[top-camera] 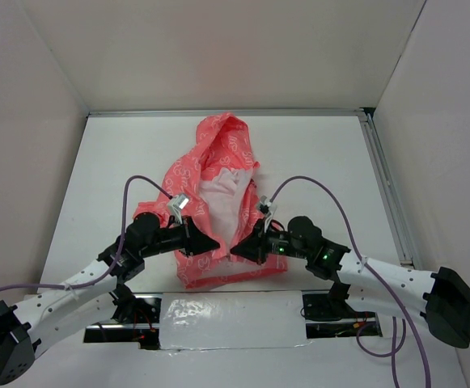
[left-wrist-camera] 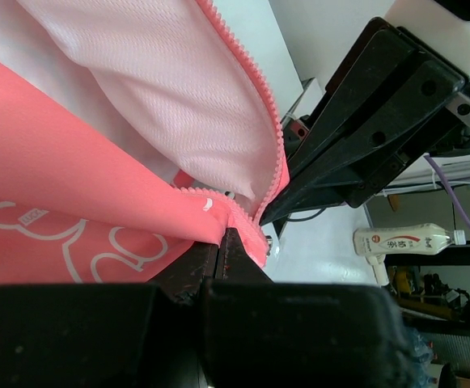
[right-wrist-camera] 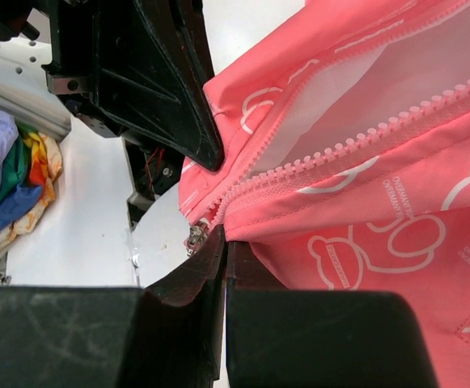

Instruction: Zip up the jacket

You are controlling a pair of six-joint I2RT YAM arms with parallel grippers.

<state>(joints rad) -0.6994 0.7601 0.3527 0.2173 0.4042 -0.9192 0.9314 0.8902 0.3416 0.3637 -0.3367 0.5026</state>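
The coral-pink jacket (top-camera: 218, 158) lies on the white table, hood away from me, front open with the whitish lining (top-camera: 233, 202) showing. My left gripper (top-camera: 212, 242) is shut on the jacket's left front edge near the hem; in the left wrist view (left-wrist-camera: 222, 236) its jaws pinch the pink zipper tape (left-wrist-camera: 255, 234). My right gripper (top-camera: 239, 251) is shut on the right front edge; in the right wrist view (right-wrist-camera: 225, 234) its jaws pinch fabric (right-wrist-camera: 364, 218) right beside the metal zipper slider (right-wrist-camera: 196, 237). The two rows of teeth meet only near the slider. The two gripper tips are almost touching.
White walls enclose the table on three sides. A taped strip (top-camera: 230, 319) runs along the near edge between the arm bases. Purple cables (top-camera: 133, 190) arc over both arms. Off the table are a white bottle (left-wrist-camera: 400, 240) and a pile of coloured cloths (right-wrist-camera: 8, 178).
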